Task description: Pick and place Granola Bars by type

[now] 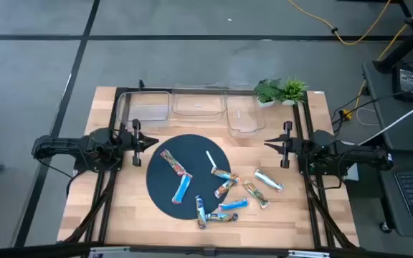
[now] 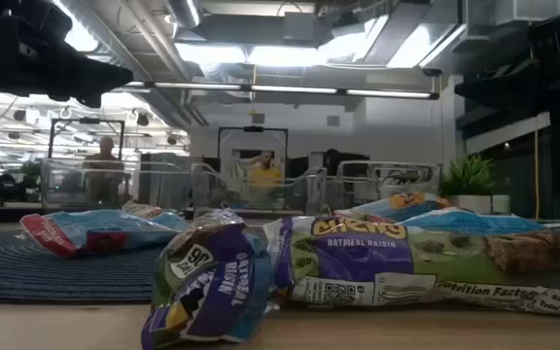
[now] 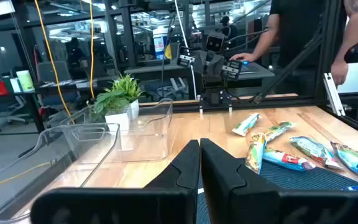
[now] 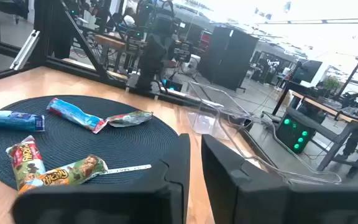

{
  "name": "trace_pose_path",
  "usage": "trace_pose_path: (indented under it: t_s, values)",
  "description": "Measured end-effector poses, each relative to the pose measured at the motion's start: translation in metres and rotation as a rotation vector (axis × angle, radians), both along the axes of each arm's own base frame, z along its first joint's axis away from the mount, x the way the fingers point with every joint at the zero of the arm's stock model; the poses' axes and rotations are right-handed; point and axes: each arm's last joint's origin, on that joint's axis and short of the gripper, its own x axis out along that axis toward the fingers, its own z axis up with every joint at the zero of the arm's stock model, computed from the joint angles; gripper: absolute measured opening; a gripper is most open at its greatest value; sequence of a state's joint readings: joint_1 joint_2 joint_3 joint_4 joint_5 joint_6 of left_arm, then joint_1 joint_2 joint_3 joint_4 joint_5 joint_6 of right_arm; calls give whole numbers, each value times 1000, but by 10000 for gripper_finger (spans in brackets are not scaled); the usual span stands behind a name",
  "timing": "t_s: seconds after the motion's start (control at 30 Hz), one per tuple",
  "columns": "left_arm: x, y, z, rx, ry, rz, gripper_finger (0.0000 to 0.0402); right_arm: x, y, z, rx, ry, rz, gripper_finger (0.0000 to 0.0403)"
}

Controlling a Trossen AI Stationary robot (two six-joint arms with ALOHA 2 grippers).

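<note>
Your granola bars (image 1: 221, 188) lie scattered across the dark round mat (image 1: 165, 192) and the bare table (image 1: 292, 215) beside it, some overlapping. They look light, soft and slippery in foil, so pinch one across its middle. Left hand (image 1: 148, 142) and right hand (image 1: 271, 144) both wait well back, fingers nearly pressed together, holding nothing.

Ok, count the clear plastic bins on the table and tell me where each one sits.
3, in a row along the far edge of the table: the left bin, the middle bin, and the right bin beside the potted plants. None look hidden.
</note>
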State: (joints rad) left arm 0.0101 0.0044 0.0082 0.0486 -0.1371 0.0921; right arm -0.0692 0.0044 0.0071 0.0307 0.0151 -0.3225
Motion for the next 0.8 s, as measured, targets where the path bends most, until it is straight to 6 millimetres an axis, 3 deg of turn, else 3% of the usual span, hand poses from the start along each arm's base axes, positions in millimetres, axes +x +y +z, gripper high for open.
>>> trace_pose_path:
  t_s: [0.8]
  values:
    - [0,0,0,0,0,0,8,0,0,0,0,0,0,46]
